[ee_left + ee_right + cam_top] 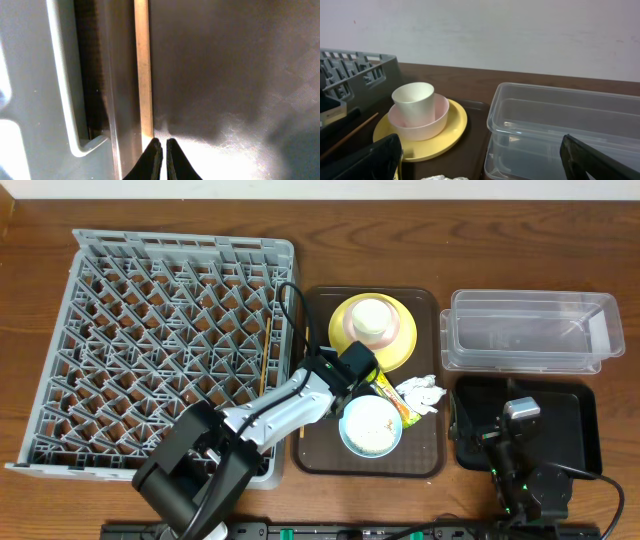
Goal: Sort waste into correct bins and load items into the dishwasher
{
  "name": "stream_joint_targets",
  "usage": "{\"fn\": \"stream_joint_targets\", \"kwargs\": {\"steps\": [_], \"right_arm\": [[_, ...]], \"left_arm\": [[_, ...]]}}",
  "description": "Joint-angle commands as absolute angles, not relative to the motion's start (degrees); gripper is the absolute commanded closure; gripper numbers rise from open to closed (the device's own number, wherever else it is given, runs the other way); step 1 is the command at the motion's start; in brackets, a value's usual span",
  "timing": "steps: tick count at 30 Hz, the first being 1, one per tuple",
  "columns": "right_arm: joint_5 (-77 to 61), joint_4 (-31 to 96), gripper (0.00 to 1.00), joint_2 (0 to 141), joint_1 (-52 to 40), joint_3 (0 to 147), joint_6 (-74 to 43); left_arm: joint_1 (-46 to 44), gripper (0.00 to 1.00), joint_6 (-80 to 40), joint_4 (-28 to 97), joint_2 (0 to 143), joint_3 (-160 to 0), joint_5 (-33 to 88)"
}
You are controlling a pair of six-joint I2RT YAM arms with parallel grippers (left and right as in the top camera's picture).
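Hovering my left gripper (164, 143), pinched narrow and empty, beside the chopstick (144, 75); a misaligned grab could knock it against the rack (30, 75).

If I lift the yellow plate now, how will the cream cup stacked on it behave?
The cream cup stands tall in the pink bowl, so it will probably wobble or tip. Glossy surfaces suggest the bowl may slide on the yellow plate. Likely rigid, breakable.

One plate (406, 340), one cup (413, 102), two bowls (434, 122) (371, 425), one napkin (422, 393), one wrapper (393, 398), perhaps two chopsticks (264, 365).
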State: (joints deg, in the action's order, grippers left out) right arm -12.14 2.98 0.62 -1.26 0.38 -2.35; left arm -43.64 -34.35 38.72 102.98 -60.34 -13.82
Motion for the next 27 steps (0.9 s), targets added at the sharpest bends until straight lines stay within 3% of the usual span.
{"fn": "stream_joint_targets", "kwargs": {"steps": [1, 27], "right_arm": [[-12.23, 3.2, 0.01, 0.34, -1.23, 0.32, -2.74], [-12.23, 3.22, 0.01, 0.34, -1.23, 0.32, -2.74]], "left_arm": [[-44.34, 0.92, -36.14, 38.74, 103.63, -59.72, -18.06], [-44.49, 0.92, -38.11, 34.22, 103.74, -55.4, -19.16]]}}
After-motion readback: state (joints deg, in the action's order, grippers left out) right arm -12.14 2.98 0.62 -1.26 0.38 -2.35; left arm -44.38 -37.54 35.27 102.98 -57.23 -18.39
